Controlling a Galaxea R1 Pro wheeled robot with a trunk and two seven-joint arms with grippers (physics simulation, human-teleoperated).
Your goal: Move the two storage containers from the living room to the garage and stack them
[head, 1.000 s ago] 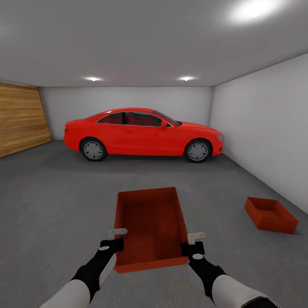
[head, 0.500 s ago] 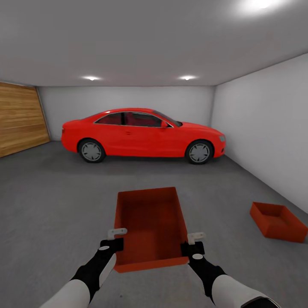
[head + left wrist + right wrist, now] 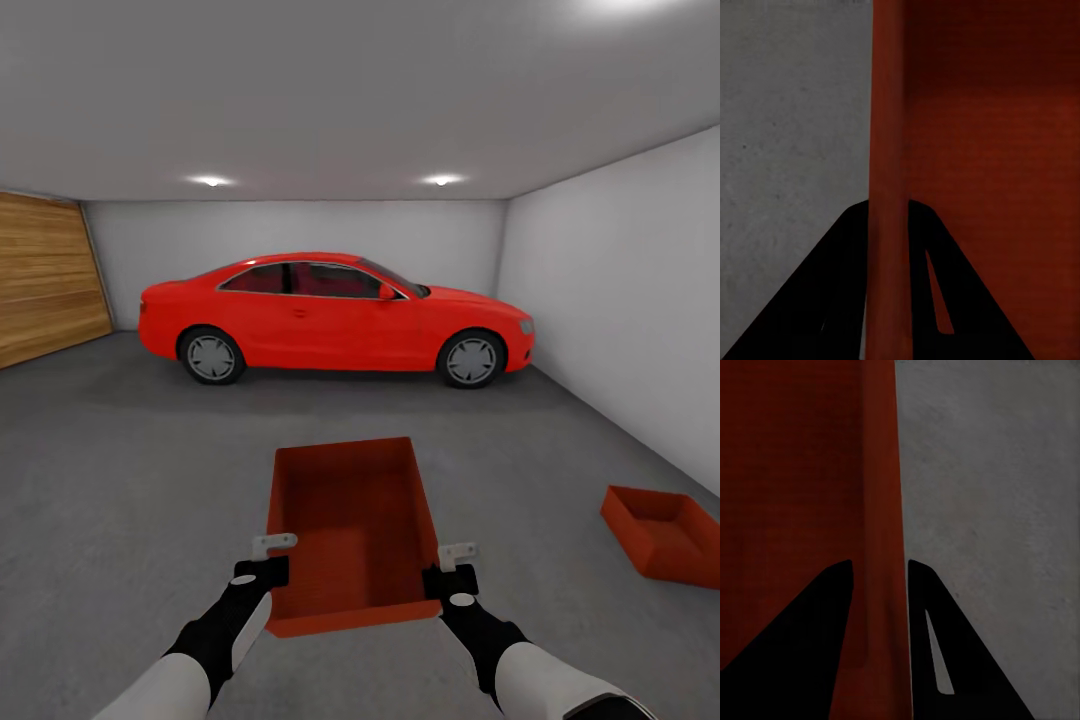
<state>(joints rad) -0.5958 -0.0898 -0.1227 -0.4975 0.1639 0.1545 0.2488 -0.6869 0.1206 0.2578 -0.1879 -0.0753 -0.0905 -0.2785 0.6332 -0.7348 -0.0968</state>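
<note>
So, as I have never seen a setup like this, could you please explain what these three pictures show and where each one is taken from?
It is a simulated two-armed robot in a garage. The large picture comes from its head camera, looking down over both arms. The left pincer and right pincer each clamp a side wall of an open orange-red container, carried above the grey concrete floor. The two small pictures come from cameras on the wrists, looking along the black fingers astride the bin's wall. A second container sits on the floor at the right, and a red car is parked ahead.
</note>
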